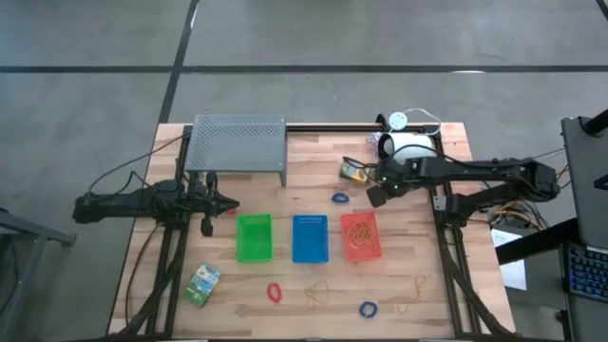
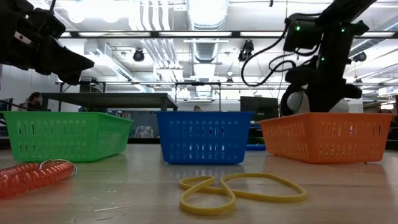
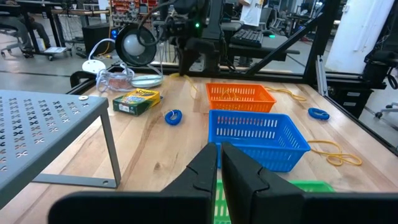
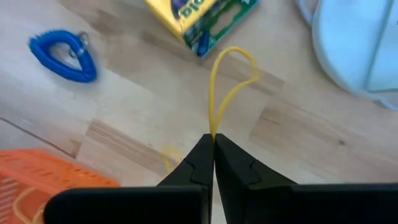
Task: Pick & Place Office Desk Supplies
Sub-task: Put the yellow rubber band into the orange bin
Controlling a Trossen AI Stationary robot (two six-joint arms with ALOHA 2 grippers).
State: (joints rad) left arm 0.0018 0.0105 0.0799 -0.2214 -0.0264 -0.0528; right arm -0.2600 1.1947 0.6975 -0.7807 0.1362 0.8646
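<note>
My right gripper (image 4: 213,140) is shut on a thin yellow rubber band (image 4: 233,68), above the table between the orange basket (image 1: 360,236) and a yellow-green crayon box (image 1: 355,171). A blue elastic loop (image 4: 62,48) lies on the wood close by. My left gripper (image 3: 221,152) is shut and empty, hovering by the green basket's (image 1: 254,237) far-left corner. A second crayon box (image 1: 201,283), a red loop (image 1: 275,292), another blue loop (image 1: 368,309) and loose rubber bands (image 1: 316,293) lie flat along the table's near side. My right gripper pinches the yellow rubber band at one end of its loop (image 4: 213,129) between the two fingertips, coming from above and pointing down. The rest of the band stretches away below the fingers as a narrow loop; I cannot tell whether its far end touches the table.
A blue basket (image 1: 310,237) stands between the green and orange ones; the orange basket holds rubber bands (image 4: 25,199). A grey perforated rack (image 1: 237,142) stands at the far left. A white lamp-like device (image 1: 408,144) with cables sits at the far right, close behind my right gripper.
</note>
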